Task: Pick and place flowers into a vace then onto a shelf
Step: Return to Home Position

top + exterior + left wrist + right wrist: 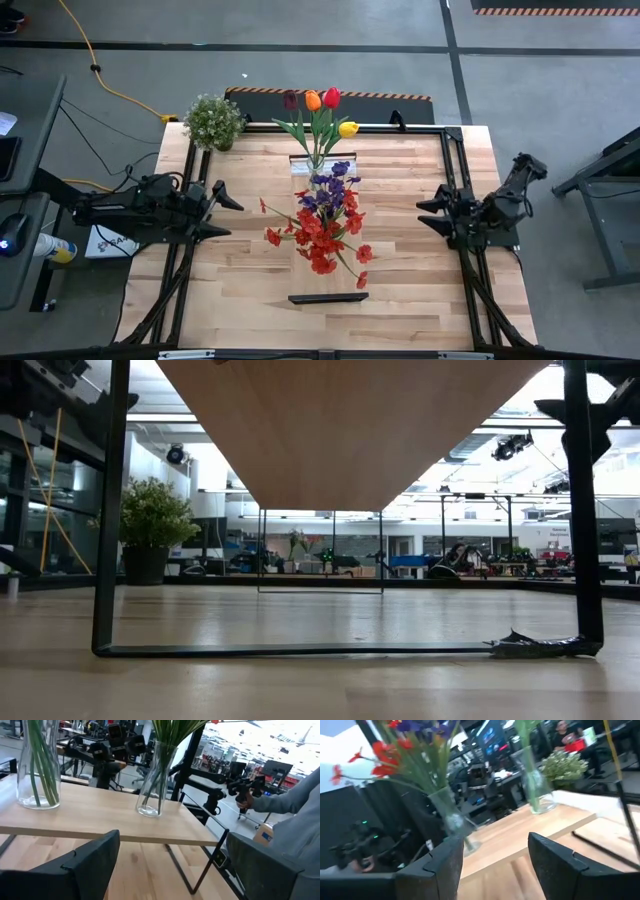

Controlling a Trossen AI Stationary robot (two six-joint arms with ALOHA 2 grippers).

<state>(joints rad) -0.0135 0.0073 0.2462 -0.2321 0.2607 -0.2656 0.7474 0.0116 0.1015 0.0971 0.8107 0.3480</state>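
Two clear glass vases stand by their bases on the shelf (300, 285), a long pale board down the middle of the table. The far vase (37, 780) holds tulips (322, 102): red, orange, yellow and dark purple. The nearer vase (154, 785) holds red sprays and purple sprigs (325, 220); the right wrist view shows it too (451, 822). My left gripper (225, 210) hovers open left of the shelf, pointing level at it. My right gripper (432, 215) hovers open right of the shelf. Neither has anything between its fingers.
A bushy green potted plant (213, 120) stands at the table's far left corner. Black frame rails (455, 180) run along the table's left and right sides. In the low view the shelf's underside (350, 430) spans overhead on dark legs (110, 510). A person's sleeve (295, 820) shows beyond the table.
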